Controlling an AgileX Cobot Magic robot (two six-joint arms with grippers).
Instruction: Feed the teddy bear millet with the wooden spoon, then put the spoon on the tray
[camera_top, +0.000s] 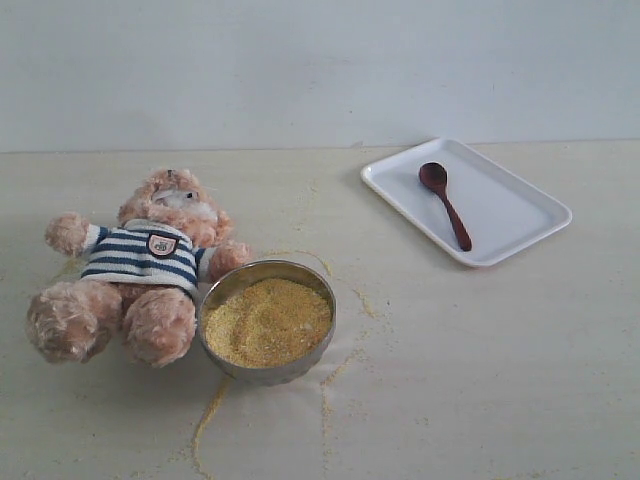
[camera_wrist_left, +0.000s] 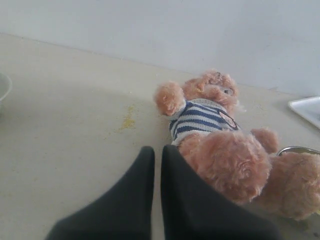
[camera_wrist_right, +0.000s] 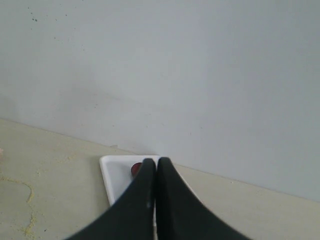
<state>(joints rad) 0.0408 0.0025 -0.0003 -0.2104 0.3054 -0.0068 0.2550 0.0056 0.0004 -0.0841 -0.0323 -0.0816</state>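
right end effector (camera_wrist_right: 156, 161), wooden spoon (camera_wrist_right: 135, 169) beyond

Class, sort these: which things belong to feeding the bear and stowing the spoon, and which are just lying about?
Belong: teddy bear; millet; metal bowl holding it; wooden spoon; tray.
Lying about: spilled grain trails on the table.
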